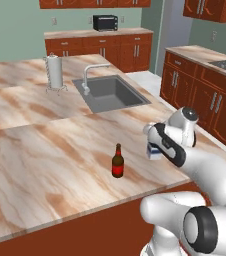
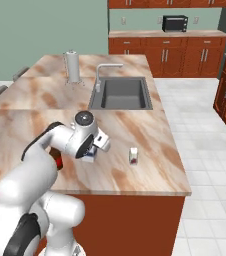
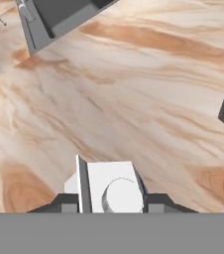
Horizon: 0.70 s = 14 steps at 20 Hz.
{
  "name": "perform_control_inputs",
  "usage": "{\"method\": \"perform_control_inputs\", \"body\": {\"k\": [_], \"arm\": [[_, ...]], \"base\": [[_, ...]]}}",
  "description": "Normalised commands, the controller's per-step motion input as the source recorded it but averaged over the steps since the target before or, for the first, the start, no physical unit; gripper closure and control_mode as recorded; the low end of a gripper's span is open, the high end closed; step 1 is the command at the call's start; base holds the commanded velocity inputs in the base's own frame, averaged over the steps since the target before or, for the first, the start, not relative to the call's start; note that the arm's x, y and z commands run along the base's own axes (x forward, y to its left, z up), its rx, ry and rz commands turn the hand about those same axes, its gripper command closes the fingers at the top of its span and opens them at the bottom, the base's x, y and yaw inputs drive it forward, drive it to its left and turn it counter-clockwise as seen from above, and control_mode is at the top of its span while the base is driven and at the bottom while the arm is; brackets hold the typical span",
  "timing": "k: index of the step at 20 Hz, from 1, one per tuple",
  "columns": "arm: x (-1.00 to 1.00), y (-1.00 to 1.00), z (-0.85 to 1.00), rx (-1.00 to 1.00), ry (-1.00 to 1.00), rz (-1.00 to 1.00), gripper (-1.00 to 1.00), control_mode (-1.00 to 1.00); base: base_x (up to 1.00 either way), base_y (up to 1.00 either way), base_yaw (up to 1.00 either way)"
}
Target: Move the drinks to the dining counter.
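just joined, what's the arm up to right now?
The gripper is shut on the white-and-blue carton, held low over the near end of the dining counter; whether the carton touches the top, I cannot tell. The brown bottle stands upright on the counter beside it, apart from the hand. Farther back are the sink and a paper towel holder. A small container sits off to the arm's right.

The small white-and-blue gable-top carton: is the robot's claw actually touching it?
Touching. In the hand view the two dark fingertips of the gripper press against both sides of the carton, with no gap; the left base view shows it tucked under the hand.
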Motion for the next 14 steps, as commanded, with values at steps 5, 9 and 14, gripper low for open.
{"method": "perform_control_inputs", "body": {"k": [5,9,14], "arm": [[0.22,-0.02,-0.23,0.0,0.0,0.0,1.0,-1.0],[0.16,-0.04,-0.23,0.0,0.0,0.0,1.0,-1.0],[0.13,-0.05,-0.24,0.0,0.0,0.0,1.0,-1.0]], "base": [[0.0,0.0,0.0],[0.0,0.0,0.0],[0.0,0.0,0.0]]}}
